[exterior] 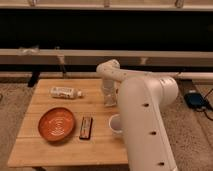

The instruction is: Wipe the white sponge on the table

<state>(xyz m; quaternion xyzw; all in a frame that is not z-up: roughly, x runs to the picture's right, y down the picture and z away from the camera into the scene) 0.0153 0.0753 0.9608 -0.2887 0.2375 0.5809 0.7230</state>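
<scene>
My jaws are closed on the sponge (110,102), down low on the surface (55,149), near the cup (115,124) and the bottle (65,92).

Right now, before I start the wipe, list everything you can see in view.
table: one, light wood, centre of view.
bottle: one, white label, lying on its side, back left of the table.
plate: one, orange-red, front left of the table.
dark bar: one, dark, lying flat just right of the plate.
cup: one, white, right of the dark bar, partly hidden by the arm.
white sponge: one, whitish, behind the cup, at the gripper tip.
blue object: one, on the floor at right.
arm: one, white, reaching in from front right.
gripper: one, pointing down, closed on the white sponge.
</scene>
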